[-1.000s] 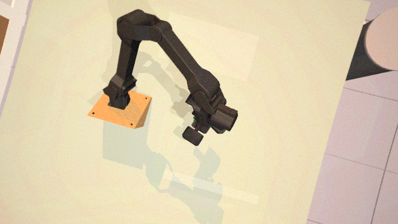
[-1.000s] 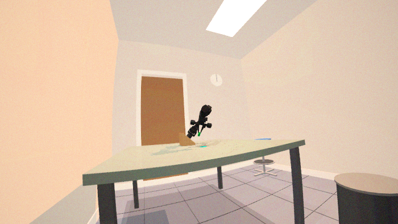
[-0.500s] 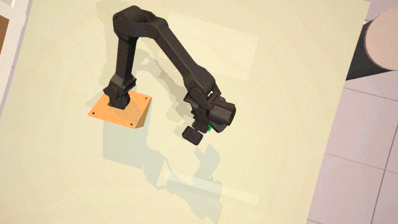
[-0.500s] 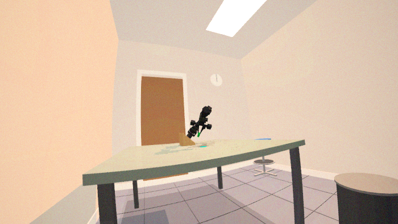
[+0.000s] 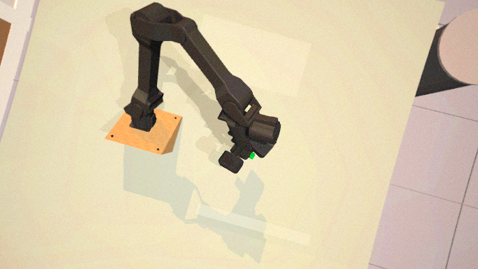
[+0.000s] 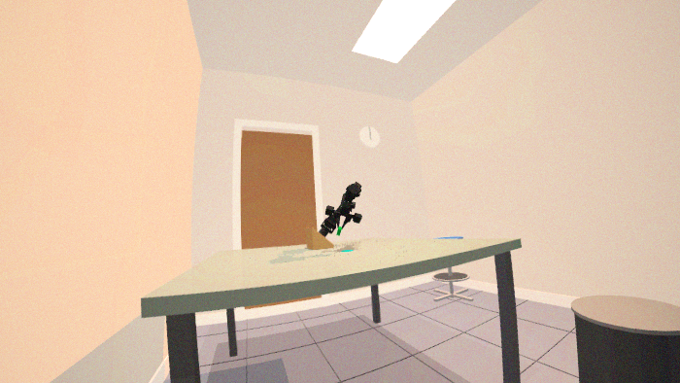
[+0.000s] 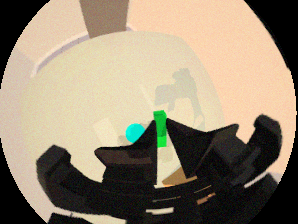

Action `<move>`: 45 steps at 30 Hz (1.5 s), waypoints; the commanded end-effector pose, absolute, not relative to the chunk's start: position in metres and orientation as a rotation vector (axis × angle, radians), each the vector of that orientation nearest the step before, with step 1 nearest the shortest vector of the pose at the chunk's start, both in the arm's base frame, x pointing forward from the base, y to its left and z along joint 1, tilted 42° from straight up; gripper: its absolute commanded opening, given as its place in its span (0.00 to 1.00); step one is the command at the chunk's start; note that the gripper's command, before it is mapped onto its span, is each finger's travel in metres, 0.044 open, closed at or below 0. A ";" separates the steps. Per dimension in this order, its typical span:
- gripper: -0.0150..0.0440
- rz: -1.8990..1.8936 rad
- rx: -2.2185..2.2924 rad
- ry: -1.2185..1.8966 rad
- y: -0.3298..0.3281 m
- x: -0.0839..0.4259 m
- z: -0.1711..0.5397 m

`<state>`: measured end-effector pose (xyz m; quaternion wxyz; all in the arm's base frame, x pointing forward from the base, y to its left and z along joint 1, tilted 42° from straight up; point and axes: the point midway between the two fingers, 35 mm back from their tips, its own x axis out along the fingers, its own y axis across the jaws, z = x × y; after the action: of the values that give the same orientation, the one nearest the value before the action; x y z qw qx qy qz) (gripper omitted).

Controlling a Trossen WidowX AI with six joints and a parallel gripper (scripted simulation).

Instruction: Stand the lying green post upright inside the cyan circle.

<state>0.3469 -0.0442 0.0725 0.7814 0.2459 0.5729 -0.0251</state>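
My gripper [image 6: 339, 227] [image 7: 160, 121] is shut on the green post [image 5: 252, 156] [image 6: 339, 231] [image 7: 160, 131] and holds it in the air above the table. In the exterior view the post looks close to upright, with a slight tilt, and its lower end hangs clear of the table top. The cyan circle [image 6: 347, 251] [image 7: 135, 133] lies flat on the table, below the post and a little to its right in the exterior view. In the wrist view the circle shows left of the post, partly behind a finger. The top view does not show the circle; the arm covers much of the post there.
The arm stands on a wooden wedge base [image 5: 165, 131] [image 6: 317, 241] on the pale table [image 5: 341, 136] [image 6: 311, 284]. A flat blue thing [image 6: 450, 238] lies near the table's far right edge in the exterior view. A round-topped dark stand [image 5: 461, 48] [image 6: 631, 316] is off the table.
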 end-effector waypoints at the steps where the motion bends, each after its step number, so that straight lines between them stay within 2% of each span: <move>1: 0.29 -0.075 0.525 1.222 -0.043 0.345 0.069; 45: 0.29 -0.205 0.492 0.955 -0.040 0.348 0.071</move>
<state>0.3505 -0.0410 0.0731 0.8520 0.2324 0.4603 -0.0900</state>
